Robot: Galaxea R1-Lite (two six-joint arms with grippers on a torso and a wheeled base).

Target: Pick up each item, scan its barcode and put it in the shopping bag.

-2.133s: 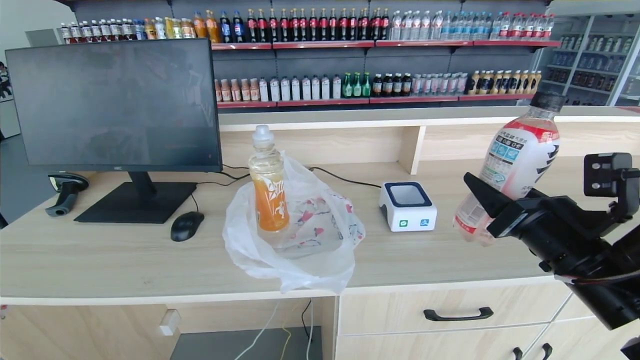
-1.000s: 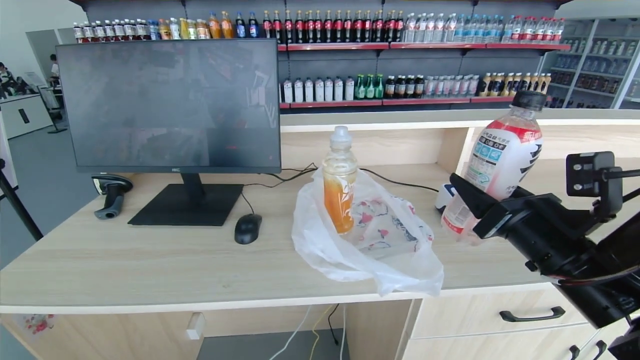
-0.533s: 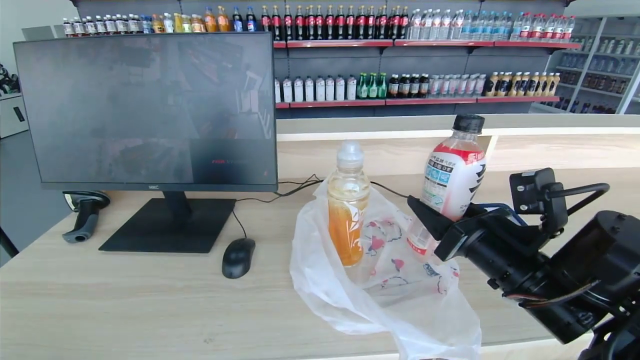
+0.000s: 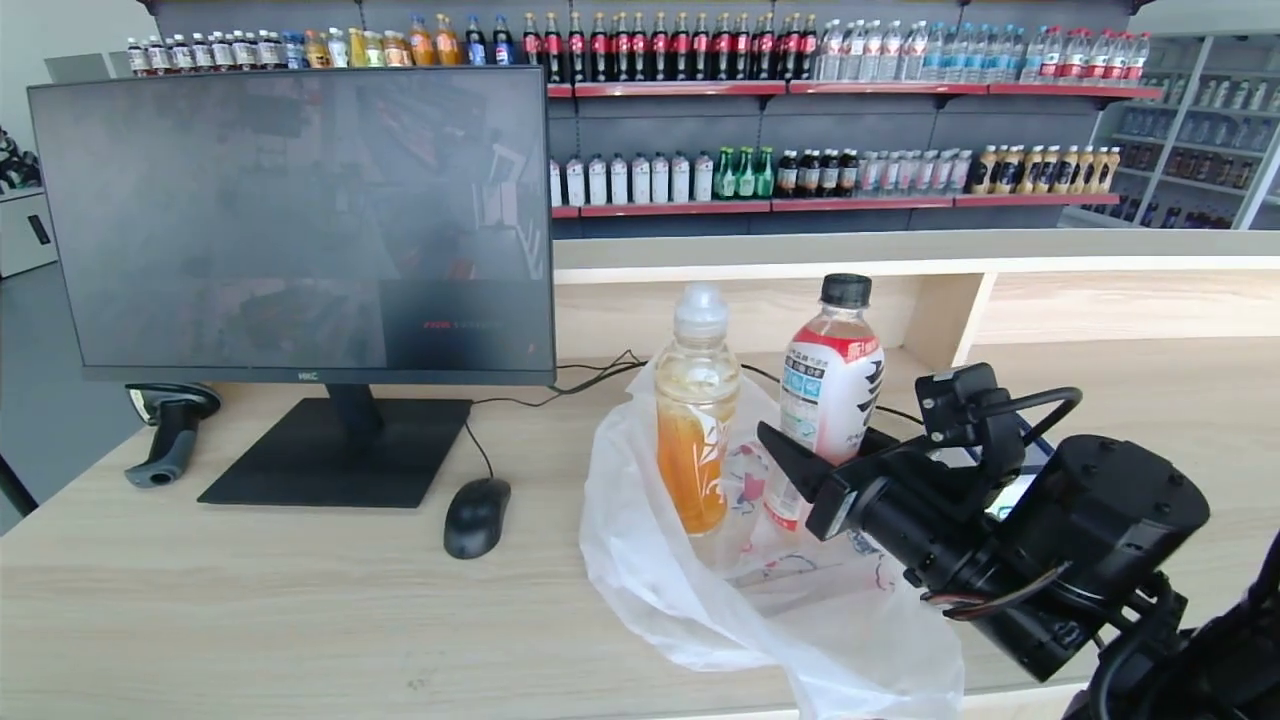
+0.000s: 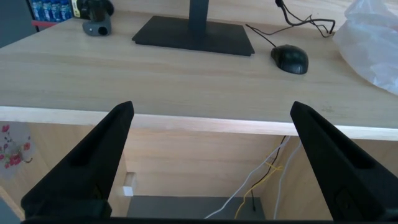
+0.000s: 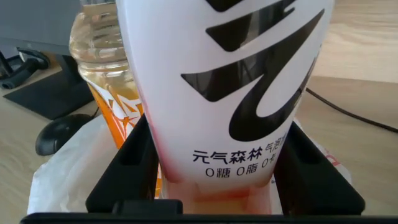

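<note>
My right gripper (image 4: 800, 470) is shut on a white-labelled drink bottle (image 4: 828, 385) with a black cap, held upright over the open mouth of the clear plastic shopping bag (image 4: 690, 600). In the right wrist view the white bottle (image 6: 227, 87) sits between the two black fingers (image 6: 134, 162). An orange drink bottle (image 4: 694, 410) with a white cap stands inside the bag, just left of the held bottle; it appears again as the orange bottle (image 6: 109, 74). My left gripper (image 5: 208, 158) is open, hanging off the counter's front edge (image 5: 186, 121) with nothing between its fingers.
A dark monitor (image 4: 290, 220) on a black stand, a mouse (image 4: 476, 516) and a handheld scanner (image 4: 168, 430) sit on the counter's left half. Cables (image 4: 600, 368) run behind the bag. A raised wooden shelf (image 4: 900, 250) backs the counter; stocked drink shelves stand behind.
The head camera shifted. My right gripper carried the white bottle leftward and down, from beside the bag to over its mouth next to the orange bottle.
</note>
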